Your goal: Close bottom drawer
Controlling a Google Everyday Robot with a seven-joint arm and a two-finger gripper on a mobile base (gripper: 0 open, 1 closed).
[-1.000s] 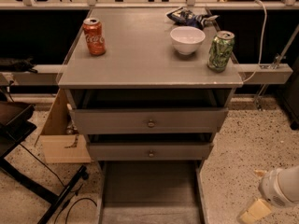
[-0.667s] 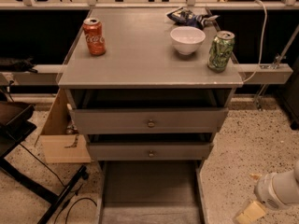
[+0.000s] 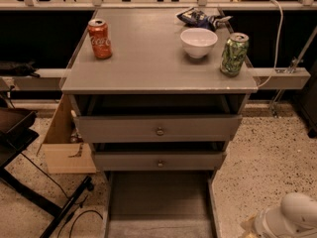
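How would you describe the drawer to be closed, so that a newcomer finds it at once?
Find the grey cabinet with a red can, a green can and a bowl on top. The bottom drawer is the lowest of its three, near the floor, left of the gripper at the lower right. Unlike the two above, it is pulled far out, showing its grey inside.

White Coca-Cola script runs across the red soda can (image 3: 99,38) at ten o'clock on the cabinet top (image 3: 158,66). The green can (image 3: 234,54) at two o'clock shows no readable lettering. The gripper (image 3: 253,227) sits at five o'clock in the view, unmarked
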